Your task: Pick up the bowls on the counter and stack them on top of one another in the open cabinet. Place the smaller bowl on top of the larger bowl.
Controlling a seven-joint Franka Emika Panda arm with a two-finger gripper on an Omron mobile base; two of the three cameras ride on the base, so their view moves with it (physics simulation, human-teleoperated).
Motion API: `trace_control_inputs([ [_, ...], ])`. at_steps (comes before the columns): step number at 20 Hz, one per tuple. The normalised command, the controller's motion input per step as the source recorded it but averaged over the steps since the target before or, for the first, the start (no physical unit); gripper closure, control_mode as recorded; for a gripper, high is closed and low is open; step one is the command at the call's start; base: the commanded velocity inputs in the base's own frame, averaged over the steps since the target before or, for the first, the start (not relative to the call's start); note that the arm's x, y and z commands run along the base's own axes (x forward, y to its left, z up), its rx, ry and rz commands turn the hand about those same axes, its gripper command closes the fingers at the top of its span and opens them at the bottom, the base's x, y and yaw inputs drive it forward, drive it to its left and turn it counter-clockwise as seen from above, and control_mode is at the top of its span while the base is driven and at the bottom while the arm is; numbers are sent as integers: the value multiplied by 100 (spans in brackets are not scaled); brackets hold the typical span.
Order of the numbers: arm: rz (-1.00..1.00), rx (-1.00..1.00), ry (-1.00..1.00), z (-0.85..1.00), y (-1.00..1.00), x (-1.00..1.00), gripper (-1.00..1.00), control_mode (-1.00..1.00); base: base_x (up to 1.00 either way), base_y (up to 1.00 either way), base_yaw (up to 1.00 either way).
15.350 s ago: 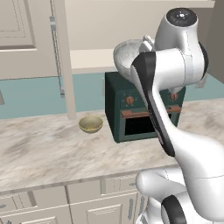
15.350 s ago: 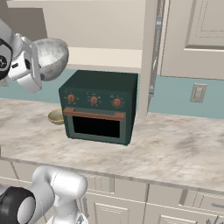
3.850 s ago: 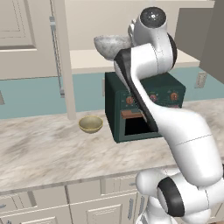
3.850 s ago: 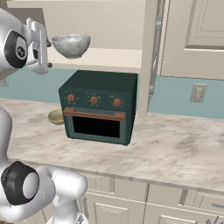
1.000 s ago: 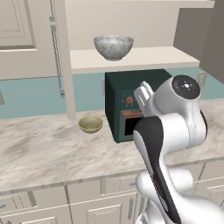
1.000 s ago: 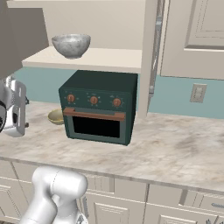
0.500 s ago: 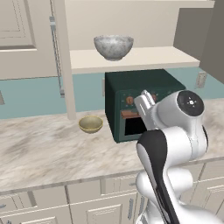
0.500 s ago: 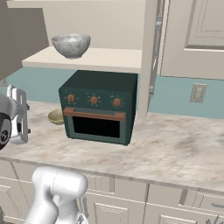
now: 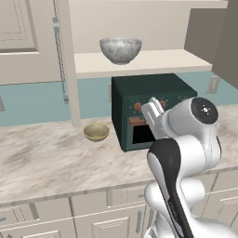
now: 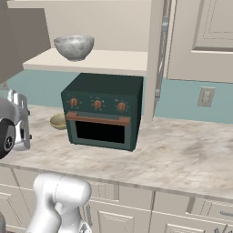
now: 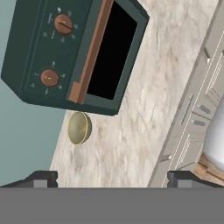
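Grey bowl (image 9: 121, 49): is being carried upright by the shelf (image 9: 158, 62) of the open cabinet, towards its left part; nothing is being held inside it that can be made out.
Tan bowl (image 9: 96, 132): is being supported by the counter (image 9: 42, 158), just left of the oven (image 9: 144, 109) and close to the blue back wall; in the hand view it is being shown at (image 11: 78, 127), beside the oven's lower corner.
Bowls: are being kept well apart, one on the shelf, one on the counter below.
Gripper (image 11: 109, 178): is being held out over the counter's front, apart from both bowls; in the left base view its white hand (image 9: 155, 114) is being seen in front of the oven door, in the right base view at the left edge (image 10: 18, 120).
Jaws: are being held wide apart, the two dark tips standing near opposite sides of the hand view with nothing between them.
Oven: is being seen dark green, with orange knobs and a dark door window, standing under the shelf.
Counter: is being shown as marbled stone over cream cabinet doors.
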Motion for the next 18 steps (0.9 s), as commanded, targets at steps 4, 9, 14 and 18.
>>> trace_control_inputs([
  [4, 5, 2, -2, -8, 3, 5, -100, -100, 0, 0, 0],
  [9, 4, 1, -2, -11, 6, 5, -100, -100, 0, 0, 0],
  [14, 2, 0, -4, -14, 13, 6, -100, -100, 0, 0, 0],
  [18, 1, 0, -4, -14, 13, 8, -100, -100, 0, 0, 0],
])
